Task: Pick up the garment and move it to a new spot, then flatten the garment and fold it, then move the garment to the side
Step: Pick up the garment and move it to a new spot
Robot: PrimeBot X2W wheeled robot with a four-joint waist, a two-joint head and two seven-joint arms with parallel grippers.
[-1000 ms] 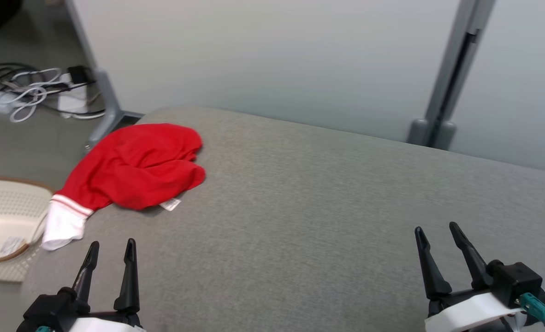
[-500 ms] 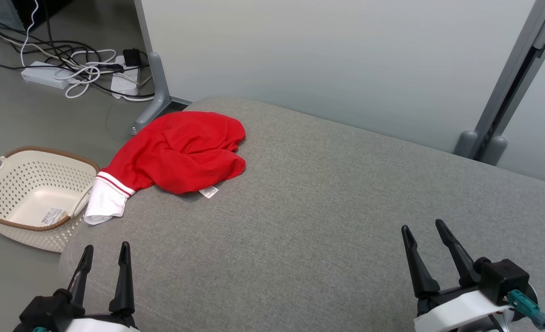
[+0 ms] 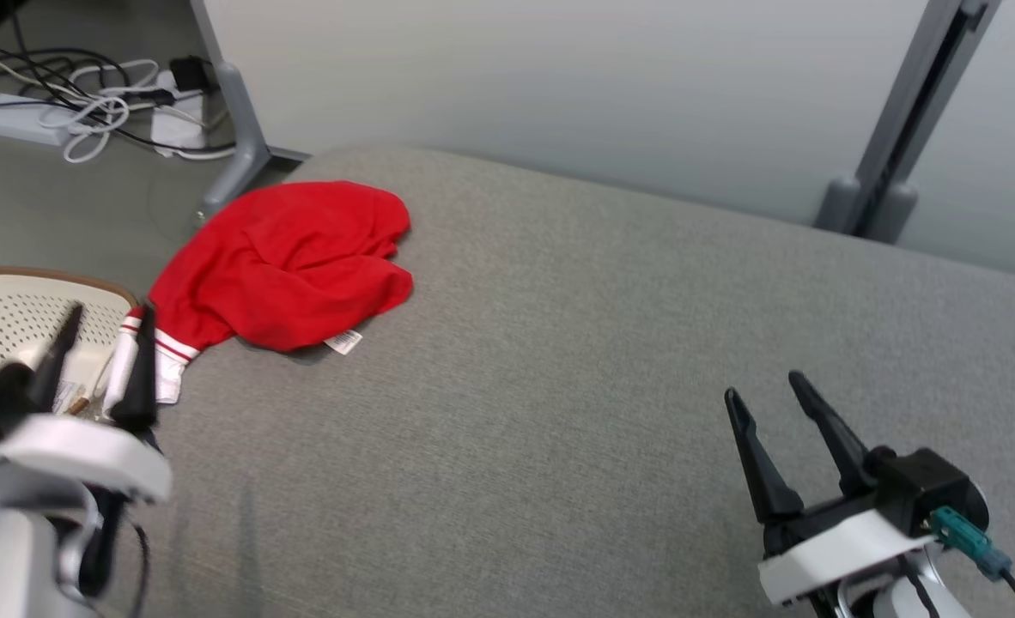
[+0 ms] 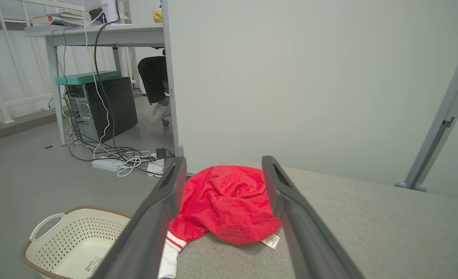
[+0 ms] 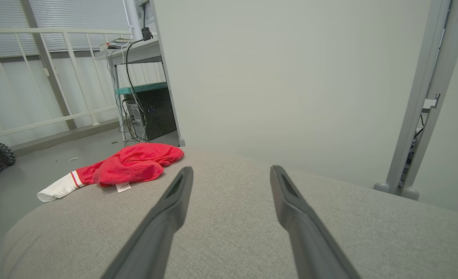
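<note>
grey cushion [image 3: 602,386] | red garment [image 3: 293,257] at far-left corner | sleeve [image 5: 58,188] overhanging edge

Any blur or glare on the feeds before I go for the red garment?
Head view: the left gripper is smeared and ghosted; the right gripper and the garment are sharp. Left wrist view: its own jaws are soft up close, the garment between them crisp. Right wrist view: flat, even light, no glare, only a faint shadow under the garment.

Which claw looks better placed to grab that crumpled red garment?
The left gripper, probably: its open fingers are near the white cuff of the crumpled red garment, while the right gripper hovers far off over the grey fabric cushion.
</note>
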